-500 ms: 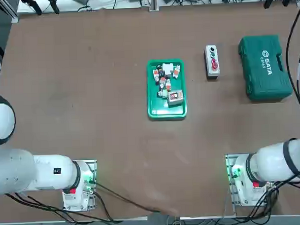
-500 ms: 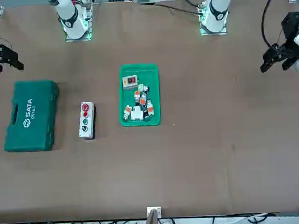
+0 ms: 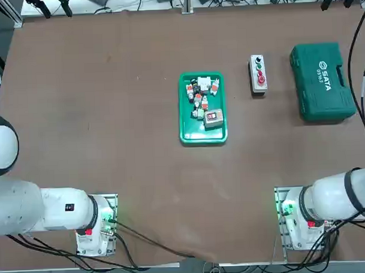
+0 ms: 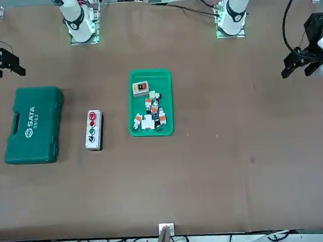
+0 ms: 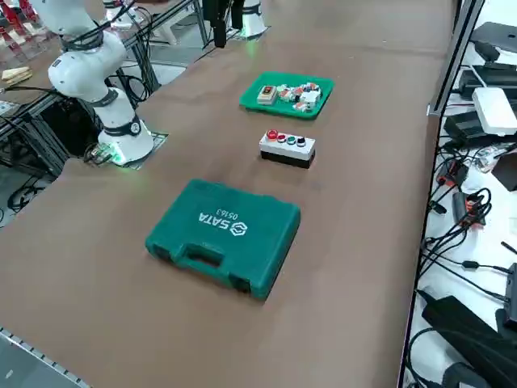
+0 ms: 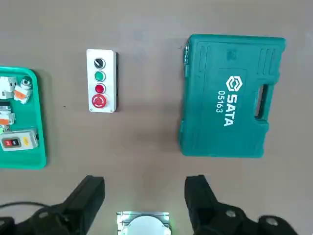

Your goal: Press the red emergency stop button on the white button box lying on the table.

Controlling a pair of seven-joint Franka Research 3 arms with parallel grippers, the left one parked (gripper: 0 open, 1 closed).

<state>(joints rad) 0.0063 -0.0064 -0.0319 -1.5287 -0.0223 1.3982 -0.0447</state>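
Observation:
The white button box (image 3: 258, 75) lies flat on the brown table (image 3: 110, 115), between a green tray and a green toolcase. Its red emergency stop button (image 3: 260, 80) sits at the end of the button row nearer the robot. In the wrist view the box (image 6: 101, 81) and the red button (image 6: 99, 101) lie well ahead of my right gripper (image 6: 144, 183), which is open and holds nothing. From the front, the gripper (image 4: 10, 62) hangs high at the table's edge, beyond the toolcase and apart from the box (image 4: 94, 129).
A green toolcase (image 3: 322, 81) lies just outboard of the box. A green tray (image 3: 183, 112) holding several small parts sits on the box's other side, toward the table's middle. Cables hang along the table's right edge (image 5: 452, 202).

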